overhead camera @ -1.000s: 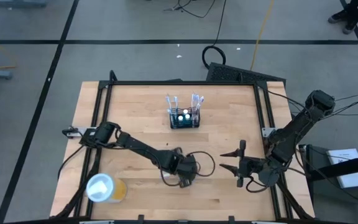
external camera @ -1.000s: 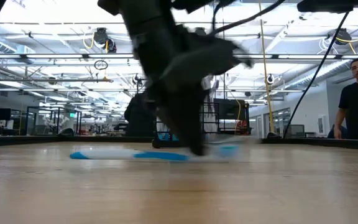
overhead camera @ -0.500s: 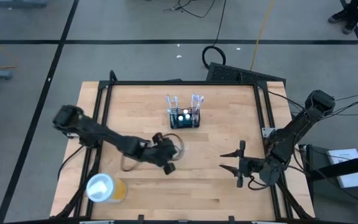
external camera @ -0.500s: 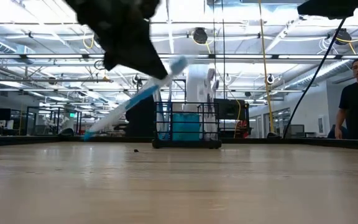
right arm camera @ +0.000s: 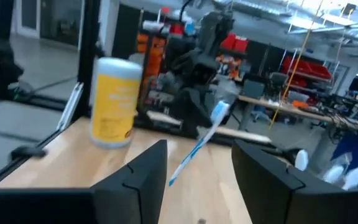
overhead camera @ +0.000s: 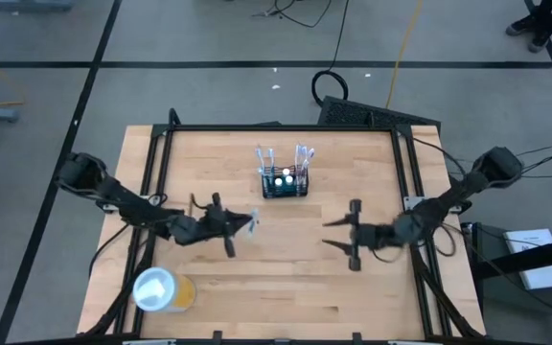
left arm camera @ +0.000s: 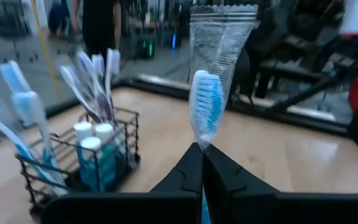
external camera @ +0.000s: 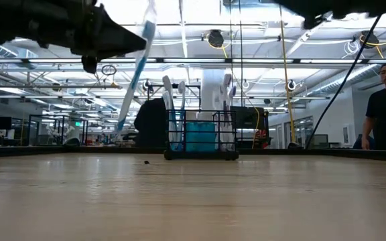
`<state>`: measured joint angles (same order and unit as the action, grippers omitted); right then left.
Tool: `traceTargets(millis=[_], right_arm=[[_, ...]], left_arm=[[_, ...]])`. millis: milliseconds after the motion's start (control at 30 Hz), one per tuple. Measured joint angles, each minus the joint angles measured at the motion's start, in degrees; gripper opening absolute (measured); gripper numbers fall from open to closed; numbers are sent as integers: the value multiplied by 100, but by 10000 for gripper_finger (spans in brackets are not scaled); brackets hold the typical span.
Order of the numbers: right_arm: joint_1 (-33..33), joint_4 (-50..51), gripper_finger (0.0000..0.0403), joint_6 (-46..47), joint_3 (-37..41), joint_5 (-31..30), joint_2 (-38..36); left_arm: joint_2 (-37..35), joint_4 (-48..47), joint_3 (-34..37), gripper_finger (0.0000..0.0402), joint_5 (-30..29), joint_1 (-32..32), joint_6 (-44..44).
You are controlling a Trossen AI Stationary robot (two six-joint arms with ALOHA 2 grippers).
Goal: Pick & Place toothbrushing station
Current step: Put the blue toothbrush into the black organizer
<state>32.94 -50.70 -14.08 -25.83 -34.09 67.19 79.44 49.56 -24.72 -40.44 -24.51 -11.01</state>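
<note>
Left tool (left arm camera: 202,163) has lifted, clamping toothbrush (left arm camera: 205,107); wrist view shows station (left arm camera: 82,163) beside.

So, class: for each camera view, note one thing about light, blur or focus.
High view: even light, with only faint shadows on the table. Low view: bright ceiling lights glare behind the wire holder, and the left gripper is a dark shape. Left wrist view: toothbrush fairly sharp, room behind blurred. Right wrist view: soft throughout, yellow cup included.
</note>
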Motion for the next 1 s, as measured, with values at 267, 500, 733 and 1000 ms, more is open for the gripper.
traceTargets(millis=[267, 500, 733, 1000], right_arm=[[-2124, -882, 171, 538, -485, 2345, 987], [-3021, -797, 171, 981, -1681, 3676, 2131], [-3184, 119, 176, 1039, -2516, 3883, 2785], [-3190, 162, 196, 1006, -2842, 3878, 2856]], left_arm=[[9, 1445, 517, 0, 409, 314, 801], [5, 1488, 515, 0, 1121, 791, 887], [5, 1532, 513, 0, 1509, 993, 953], [4, 1590, 513, 0, 1786, 1087, 996]])
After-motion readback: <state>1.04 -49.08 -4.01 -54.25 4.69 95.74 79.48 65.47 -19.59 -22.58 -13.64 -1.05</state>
